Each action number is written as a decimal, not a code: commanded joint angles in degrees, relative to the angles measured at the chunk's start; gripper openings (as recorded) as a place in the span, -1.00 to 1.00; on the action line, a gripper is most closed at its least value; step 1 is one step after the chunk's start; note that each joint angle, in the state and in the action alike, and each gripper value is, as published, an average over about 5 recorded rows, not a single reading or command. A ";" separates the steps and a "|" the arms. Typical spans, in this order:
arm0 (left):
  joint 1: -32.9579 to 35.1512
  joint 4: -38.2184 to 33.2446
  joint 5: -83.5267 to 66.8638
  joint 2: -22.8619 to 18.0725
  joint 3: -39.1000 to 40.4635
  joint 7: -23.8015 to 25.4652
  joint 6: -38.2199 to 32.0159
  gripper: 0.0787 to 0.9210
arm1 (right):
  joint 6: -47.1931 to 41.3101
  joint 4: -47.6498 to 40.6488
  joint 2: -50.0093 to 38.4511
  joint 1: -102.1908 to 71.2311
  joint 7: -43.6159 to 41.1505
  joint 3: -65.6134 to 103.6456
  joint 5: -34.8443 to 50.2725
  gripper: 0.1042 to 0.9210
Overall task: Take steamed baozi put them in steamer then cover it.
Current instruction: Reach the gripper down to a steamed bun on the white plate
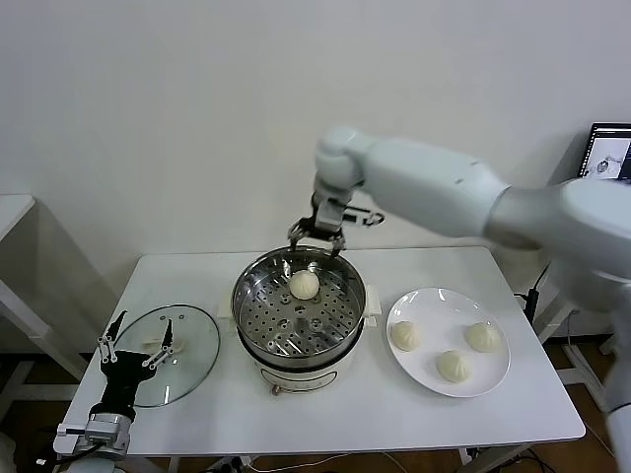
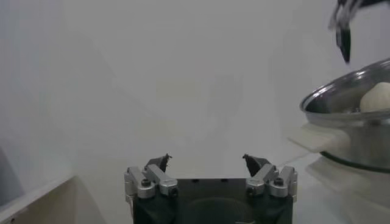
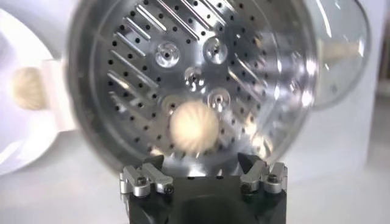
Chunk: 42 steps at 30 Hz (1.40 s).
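Note:
One steamed baozi [image 1: 304,284] [image 3: 194,126] lies on the perforated tray of the steamer [image 1: 258,340] [image 3: 109,73], toward its far side. My right gripper [image 1: 317,232] [image 3: 200,162] hangs open just above the steamer's far rim, over that bun, with nothing between its fingers. Three more baozi [image 1: 406,335] [image 1: 483,336] [image 1: 454,367] sit on the white plate [image 1: 444,301] to the right of the steamer. The glass cover [image 1: 197,350] lies flat on the table to the left. My left gripper [image 1: 138,342] [image 2: 207,161] is parked open at the table's near-left corner, above the cover's near edge.
The white table [image 1: 325,414] stands against a white wall. A second white table edge [image 1: 12,209] shows at far left. A monitor [image 1: 608,151] sits behind the right arm at far right.

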 commanded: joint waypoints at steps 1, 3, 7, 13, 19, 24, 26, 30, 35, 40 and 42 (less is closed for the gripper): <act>0.26 -0.58 0.19 0.24 0.50 -0.06 -0.01 0.77 | -29.85 11.68 -21.61 6.88 -4.07 -6.53 21.24 0.76; 0.36 -0.51 0.31 0.27 0.67 -0.08 -0.06 0.77 | -33.94 12.14 -24.89 4.58 -2.79 -6.67 21.77 0.76; 0.48 -0.41 0.55 0.18 1.00 -0.13 -0.18 0.77 | -38.30 11.61 -28.58 -1.85 -0.49 -4.96 19.60 0.76; 0.30 0.04 1.46 -0.31 1.95 -0.26 -0.38 0.77 | -39.17 9.86 -29.80 -12.24 0.62 -0.88 14.30 0.76; -0.10 0.72 1.68 -0.44 2.31 -0.29 -0.38 0.77 | -38.67 6.35 -27.37 -18.81 1.95 2.87 10.04 0.76; -0.44 1.35 1.69 -0.43 2.13 -0.27 -0.47 0.77 | -38.23 3.40 -24.55 -22.17 3.69 5.11 8.44 0.76; -0.58 1.51 1.69 -0.44 2.08 -0.26 -0.48 0.77 | -38.12 2.80 -23.45 -23.05 4.24 5.54 8.38 0.76; -0.81 1.88 1.69 -0.41 2.08 -0.24 -0.48 0.77 | -38.00 2.10 -21.43 -24.84 5.08 6.36 8.12 0.76; -0.94 2.21 1.71 -0.42 2.11 -0.26 -0.46 0.77 | -37.94 1.20 -19.37 -26.70 6.11 6.74 7.62 0.76; -0.93 2.38 1.81 -0.54 2.12 -0.29 -0.49 0.77 | -37.99 0.67 -18.24 -28.25 6.73 7.11 6.68 0.76; -0.91 2.36 1.82 -0.60 2.12 -0.30 -0.50 0.77 | -37.99 0.48 -17.89 -28.67 6.96 7.21 6.20 0.76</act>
